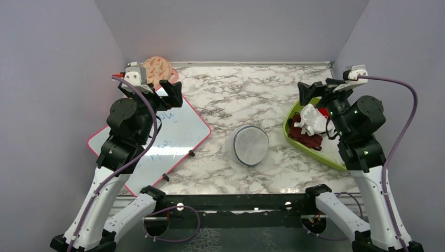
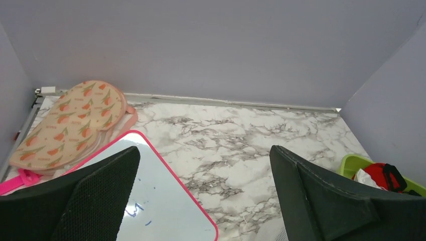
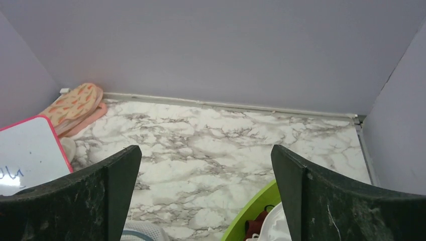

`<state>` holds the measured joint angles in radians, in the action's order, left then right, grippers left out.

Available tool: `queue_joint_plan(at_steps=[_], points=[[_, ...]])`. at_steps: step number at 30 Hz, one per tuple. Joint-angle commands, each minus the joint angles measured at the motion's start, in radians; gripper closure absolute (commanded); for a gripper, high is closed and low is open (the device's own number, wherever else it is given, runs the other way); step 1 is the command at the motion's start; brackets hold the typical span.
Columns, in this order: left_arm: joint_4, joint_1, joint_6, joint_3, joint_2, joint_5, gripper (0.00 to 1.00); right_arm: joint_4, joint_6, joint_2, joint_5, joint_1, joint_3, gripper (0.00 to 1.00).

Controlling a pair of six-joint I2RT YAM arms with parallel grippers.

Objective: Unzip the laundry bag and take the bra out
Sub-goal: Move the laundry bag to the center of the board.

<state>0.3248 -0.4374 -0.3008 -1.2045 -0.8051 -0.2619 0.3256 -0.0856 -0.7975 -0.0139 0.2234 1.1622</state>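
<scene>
The laundry bag (image 1: 248, 145), a squat round white mesh drum with a dark zipper line round its rim, sits zipped in the middle of the marble table; its edge shows at the bottom of the right wrist view (image 3: 143, 234). The bra is hidden. My left gripper (image 1: 169, 93) is open and empty, raised above the whiteboard at the left, far from the bag; its jaws stand wide apart in the left wrist view (image 2: 205, 165). My right gripper (image 1: 310, 90) is open and empty, raised above the green tray at the right (image 3: 206, 165).
A lime-green tray (image 1: 290, 118) at the right holds a white cloth (image 1: 313, 118) and a dark red cloth (image 1: 307, 135). A pink-framed whiteboard (image 1: 173, 137) lies at the left. A patterned peach pad (image 1: 157, 69) lies in the far left corner. Grey walls enclose the table.
</scene>
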Motion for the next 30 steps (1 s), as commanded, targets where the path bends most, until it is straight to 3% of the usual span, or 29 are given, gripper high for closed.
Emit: queue_joint_plan(at_steps=[1,11,19,24,30], points=[[-0.132,0.01,0.03,0.08,0.004,0.047,0.01,-0.008,-0.06,0.019,-0.008,-0.001,-0.064,0.0],[-0.325,0.014,0.021,0.246,-0.061,0.157,0.01,0.065,-0.225,0.051,0.05,-0.003,-0.198,0.0],[-0.421,-0.018,0.019,0.261,-0.191,0.311,0.01,0.089,-0.285,0.055,0.244,-0.004,-0.282,0.0],[-0.429,-0.096,0.035,0.238,-0.299,0.371,0.01,0.084,-0.288,0.047,0.313,-0.005,-0.338,0.0],[-0.391,-0.295,0.106,0.214,-0.415,0.329,0.01,0.087,-0.302,0.071,0.289,-0.006,-0.362,0.0]])
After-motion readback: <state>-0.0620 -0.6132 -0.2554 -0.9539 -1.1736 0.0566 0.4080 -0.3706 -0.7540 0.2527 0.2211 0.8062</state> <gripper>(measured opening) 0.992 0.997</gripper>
